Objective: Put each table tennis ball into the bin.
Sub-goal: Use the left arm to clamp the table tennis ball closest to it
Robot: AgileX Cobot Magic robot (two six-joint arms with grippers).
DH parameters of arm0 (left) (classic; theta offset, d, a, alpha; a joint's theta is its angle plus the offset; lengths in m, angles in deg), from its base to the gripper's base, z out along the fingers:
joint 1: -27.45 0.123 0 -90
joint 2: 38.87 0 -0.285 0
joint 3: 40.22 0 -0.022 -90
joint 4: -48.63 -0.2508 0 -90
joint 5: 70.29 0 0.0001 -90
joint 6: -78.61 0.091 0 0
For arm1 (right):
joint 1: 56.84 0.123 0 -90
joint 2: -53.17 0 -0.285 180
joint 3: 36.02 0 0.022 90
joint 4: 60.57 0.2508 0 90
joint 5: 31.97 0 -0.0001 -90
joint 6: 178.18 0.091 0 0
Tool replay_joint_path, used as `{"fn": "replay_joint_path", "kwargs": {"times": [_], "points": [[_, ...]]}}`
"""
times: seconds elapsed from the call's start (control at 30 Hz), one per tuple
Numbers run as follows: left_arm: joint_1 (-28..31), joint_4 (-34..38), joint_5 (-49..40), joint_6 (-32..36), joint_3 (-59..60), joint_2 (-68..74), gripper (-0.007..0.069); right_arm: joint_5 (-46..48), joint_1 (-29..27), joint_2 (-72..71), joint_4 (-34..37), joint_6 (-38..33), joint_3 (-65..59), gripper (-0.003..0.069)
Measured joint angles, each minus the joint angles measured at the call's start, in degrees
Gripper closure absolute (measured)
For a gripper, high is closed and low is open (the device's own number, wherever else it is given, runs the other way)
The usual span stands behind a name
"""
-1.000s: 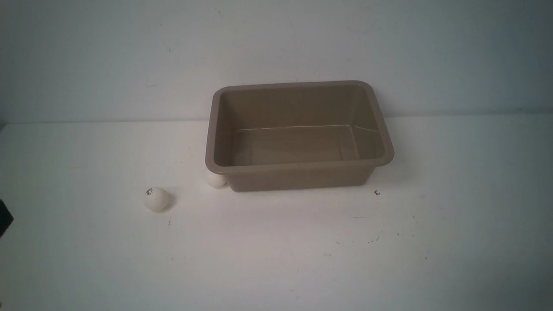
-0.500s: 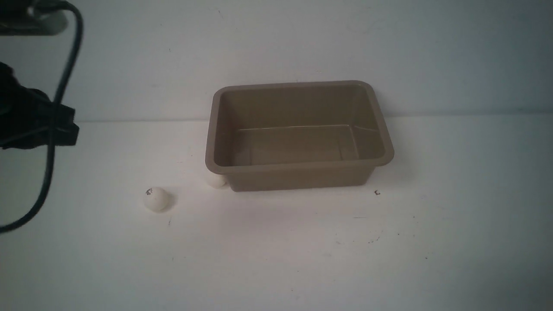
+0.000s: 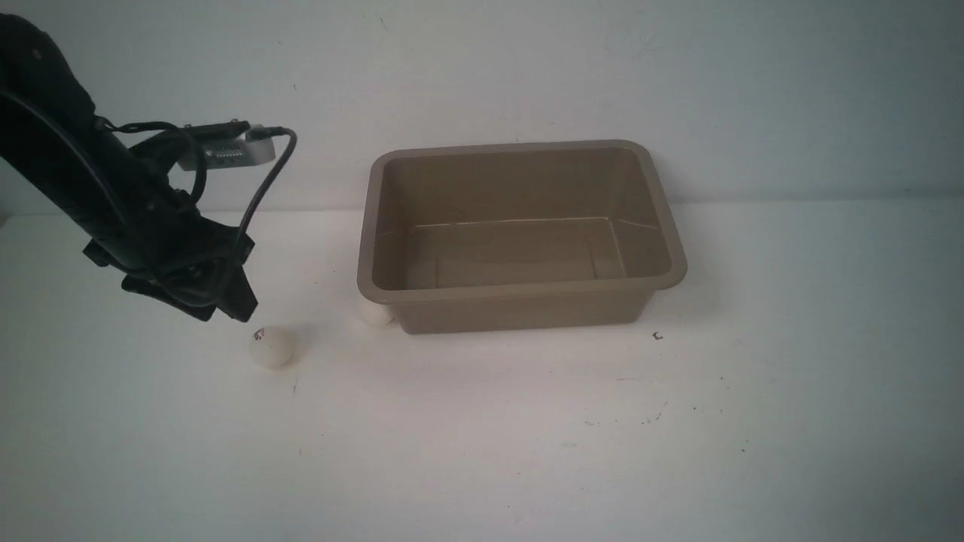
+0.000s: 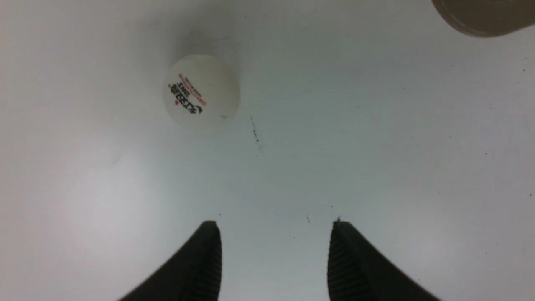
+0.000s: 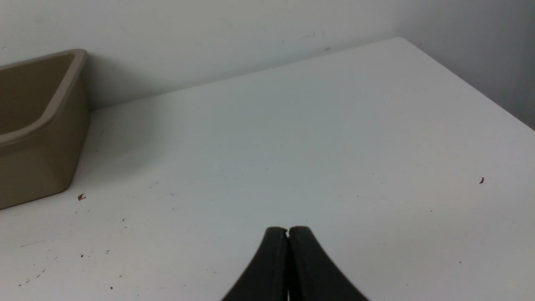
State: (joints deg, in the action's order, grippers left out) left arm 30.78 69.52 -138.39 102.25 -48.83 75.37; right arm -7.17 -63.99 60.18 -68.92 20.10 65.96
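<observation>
Printed ball [image 3: 271, 347] lies near the left gripper [image 4: 274, 229], whose jaws stand apart, empty; plain ball [image 3: 376, 312] seemingly touches the bin [image 3: 520, 295]; right gripper [image 5: 288, 230] is closed.

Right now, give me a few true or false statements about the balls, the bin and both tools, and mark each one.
1. The bin holds no ball. True.
2. The left tool grips the printed ball. False: its jaws stand open and empty, and that ball lies on the table, clear of them.
3. The plain ball sits at the bin's near left corner. True.
4. The right tool is open. False: its jaws are shut together on nothing.
</observation>
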Motion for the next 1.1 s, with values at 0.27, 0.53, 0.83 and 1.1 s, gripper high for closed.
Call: {"fn": "replay_joint_path", "kwargs": {"times": [0.27, 0.53, 0.83, 1.1], "points": [[-0.62, -2.33, 3.91, 0.00, -0.24, -0.12, 0.0298, 0.00, 0.00, 0.00, 0.00, 0.00, 0.00, 0.0676], [-1.69, -2.38, 8.55, 0.00, -0.24, 0.47, 0.0200, 0.00, 0.00, 0.00, 0.00, 0.00, 0.00, 0.0676], [-2.73, -4.66, 10.12, 0.00, -0.24, 4.58, 0.0132, 0.00, 0.00, 0.00, 0.00, 0.00, 0.00, 0.0676], [-2.73, -5.26, 11.26, 0.00, -0.24, 8.34, 0.0132, 0.00, 0.00, 0.00, 0.00, 0.00, 0.00, 0.0676]]}}
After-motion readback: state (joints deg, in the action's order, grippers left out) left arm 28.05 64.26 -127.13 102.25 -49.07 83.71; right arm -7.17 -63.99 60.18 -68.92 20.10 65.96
